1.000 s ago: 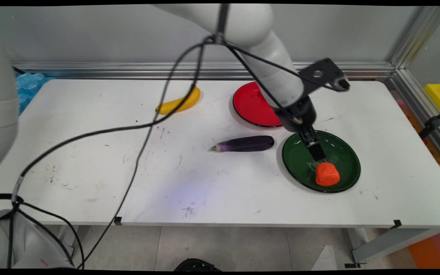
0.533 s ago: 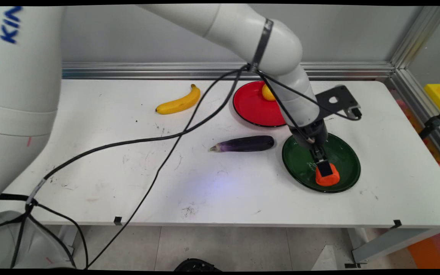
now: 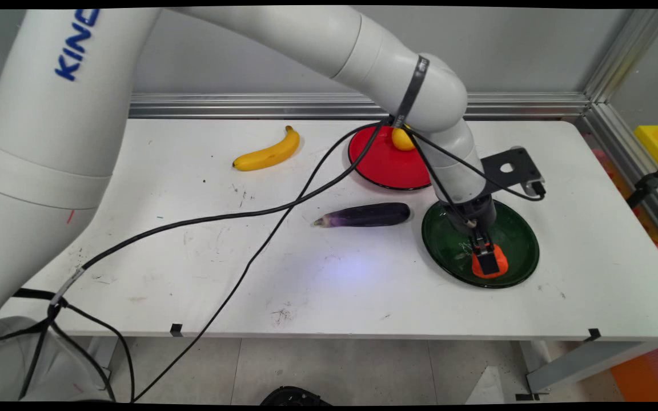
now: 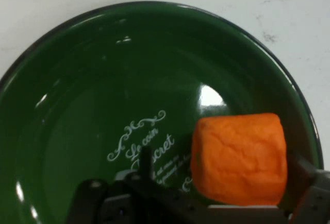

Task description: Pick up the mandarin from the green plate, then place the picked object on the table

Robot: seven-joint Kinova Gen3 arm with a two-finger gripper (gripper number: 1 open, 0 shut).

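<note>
From my station I see the black two-finger gripper [image 3: 489, 264] down on the soft orange block [image 3: 490, 265], which sits in the glossy dark green round plate [image 3: 514, 228] near the worktop's right edge, on the side of the plate nearest the worktop's front edge. In the hand view the orange block [image 4: 238, 158] fills the space between the fingers [image 4: 309, 183], one finger beside its right face and the other low at the left by the black linkage; the gripper [image 4: 227, 203] stands open around the block, and I cannot tell whether the pads touch it. White script lettering shows on the green plate [image 4: 103, 80] just beside the block. In the main view the block rests on the plate's floor, close to its rim. A shiny red round plate [image 3: 383, 162] lies toward the worktop's back edge, just behind the green plate and partly hidden by the arm, with a small yellow rounded fruit [image 3: 402, 138] on its rear part. A long dark purple eggplant [image 3: 366, 215] lies on the white worktop [image 3: 192, 257] just left of the green plate, near it but apart. A yellow banana [image 3: 269, 151] lies toward the back edge, well left of the red plate. Black cables [image 3: 249, 217] trail from the arm across the worktop's middle toward its front left corner.
</note>
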